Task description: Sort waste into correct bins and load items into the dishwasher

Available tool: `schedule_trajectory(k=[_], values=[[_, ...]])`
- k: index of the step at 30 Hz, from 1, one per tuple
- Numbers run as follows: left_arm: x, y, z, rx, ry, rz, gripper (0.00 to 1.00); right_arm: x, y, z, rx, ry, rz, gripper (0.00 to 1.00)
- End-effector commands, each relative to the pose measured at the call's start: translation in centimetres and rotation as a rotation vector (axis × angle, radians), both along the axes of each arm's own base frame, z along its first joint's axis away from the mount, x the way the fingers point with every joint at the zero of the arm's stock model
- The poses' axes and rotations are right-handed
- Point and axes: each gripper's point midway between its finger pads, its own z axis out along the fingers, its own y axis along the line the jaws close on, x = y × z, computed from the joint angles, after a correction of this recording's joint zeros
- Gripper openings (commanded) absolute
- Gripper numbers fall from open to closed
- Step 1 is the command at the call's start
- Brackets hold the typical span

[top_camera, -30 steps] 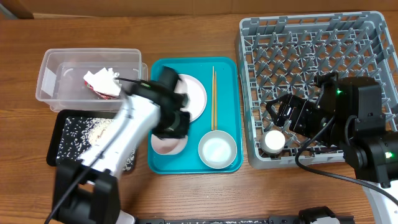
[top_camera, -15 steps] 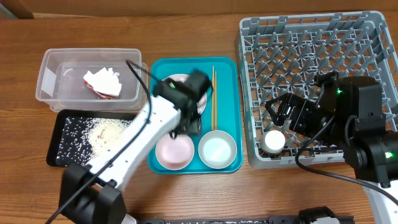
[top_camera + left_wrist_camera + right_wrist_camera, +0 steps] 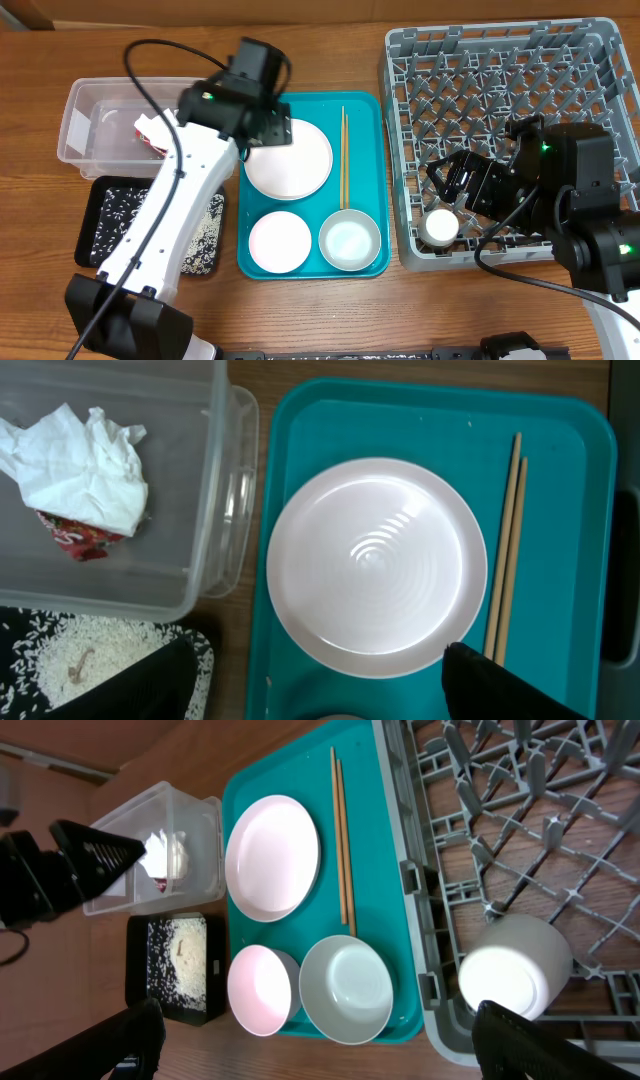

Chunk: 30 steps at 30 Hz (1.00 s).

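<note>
My left gripper [image 3: 268, 130] [image 3: 318, 656] hangs open and empty over the back left rim of the pale plate [image 3: 290, 158] [image 3: 376, 568] on the teal tray. Wooden chopsticks [image 3: 343, 160] [image 3: 505, 560] lie to the plate's right. A pink bowl [image 3: 280, 243] [image 3: 262, 988] and a white bowl [image 3: 350, 243] [image 3: 348, 988] sit side by side at the tray's front. Crumpled paper with a red bit [image 3: 85, 470] lies in the clear tub [image 3: 80, 130]. Rice [image 3: 60, 660] covers the black tray [image 3: 105, 215]. The white cup [image 3: 440, 226] [image 3: 515, 965] stands in the grey rack [image 3: 510, 90], with my open, empty right gripper [image 3: 452, 188] [image 3: 318, 1015] just above it.
The teal tray [image 3: 365, 120] lies between the two bins on the left and the rack on the right. My left arm [image 3: 170, 220] crosses over the black tray. Bare wood table [image 3: 300, 320] runs along the front.
My left gripper opened, let go of the pink bowl at the tray's front left, and swung back over the plate. The right arm has not moved.
</note>
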Motion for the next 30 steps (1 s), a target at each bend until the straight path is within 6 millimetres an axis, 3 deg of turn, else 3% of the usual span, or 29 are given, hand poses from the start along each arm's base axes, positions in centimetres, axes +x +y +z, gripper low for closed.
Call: schedule_trajectory(k=[1,8,12,16,21,24,30], values=[[0.6,-0.2,-0.3,-0.051,0.015,-0.060,0.78,0.1,0.1,0.5,0.003,-0.019,0.006,1.00],[0.8,0.2,-0.9,-0.016,0.025,-0.058,0.78,0.1,0.1,0.5,0.003,-0.017,0.006,1.00],[0.9,-1.1,-2.2,-0.054,0.064,-0.101,0.78,0.1,0.1,0.5,0.003,-0.017,0.006,1.00],[0.8,-2.7,-5.1,-0.029,0.140,-0.187,0.73,0.1,0.1,0.5,0.003,-0.017,0.006,1.00],[-0.1,-6.1,-9.8,-0.020,0.260,-0.271,0.61,0.1,0.1,0.5,0.003,-0.017,0.007,1.00],[-0.9,-7.8,-11.5,0.001,0.300,-0.313,0.56,0.1,0.1,0.5,0.003,-0.017,0.006,1.00],[-1.9,-7.8,-10.9,0.057,0.298,-0.240,0.53,0.0,-0.2,0.2,-0.011,-0.008,-0.004,1.00]])
